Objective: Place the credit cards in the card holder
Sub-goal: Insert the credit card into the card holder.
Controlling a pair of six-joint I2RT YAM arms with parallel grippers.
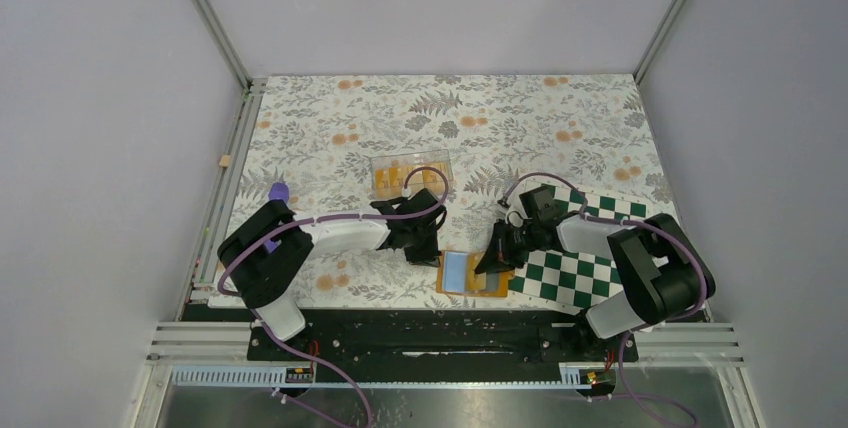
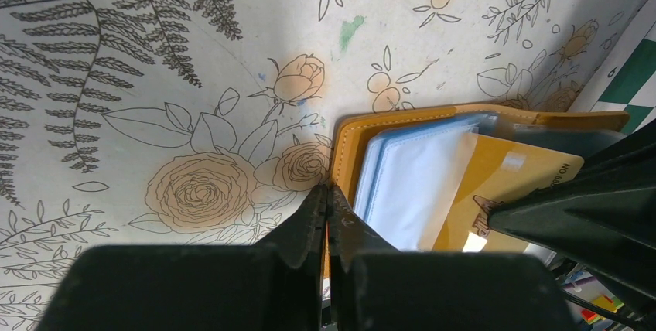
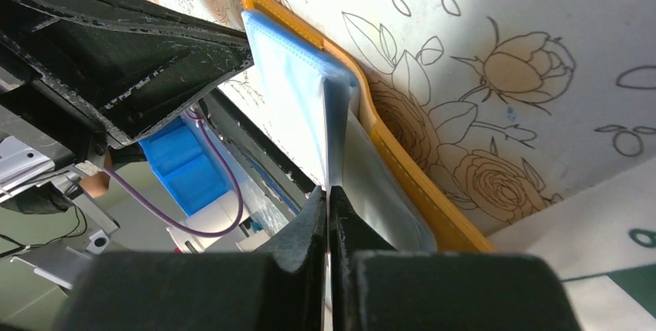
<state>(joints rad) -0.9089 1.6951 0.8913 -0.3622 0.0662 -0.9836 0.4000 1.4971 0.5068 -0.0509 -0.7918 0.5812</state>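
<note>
**Two grippers holding the card holder open**

Fingers pressed together, the left gripper [image 2: 326, 196] is pinching the orange cover edge of the card holder [image 2: 348, 153], which is lying open near the table's front, just beside the chequered board [image 1: 575, 268]. The right gripper [image 3: 326, 196] is pinching a light-blue pocket leaf. One credit card [image 2: 518, 176] is sitting part-way in (corner showing). Seating it seems to be the step in hand. Fetching more credit cards [image 1: 395, 183] from the clear plastic box [image 1: 432, 162] would then call for one gripper letting go.

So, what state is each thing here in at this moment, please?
Wallet: open, lying flat.
Card: partly under a sleeve of the wallet.
Clear box: holds more orange cards; lid unclear.
Left gripper: shut on the wallet's cover edge.
Right gripper: shut on a wallet sleeve.
</note>
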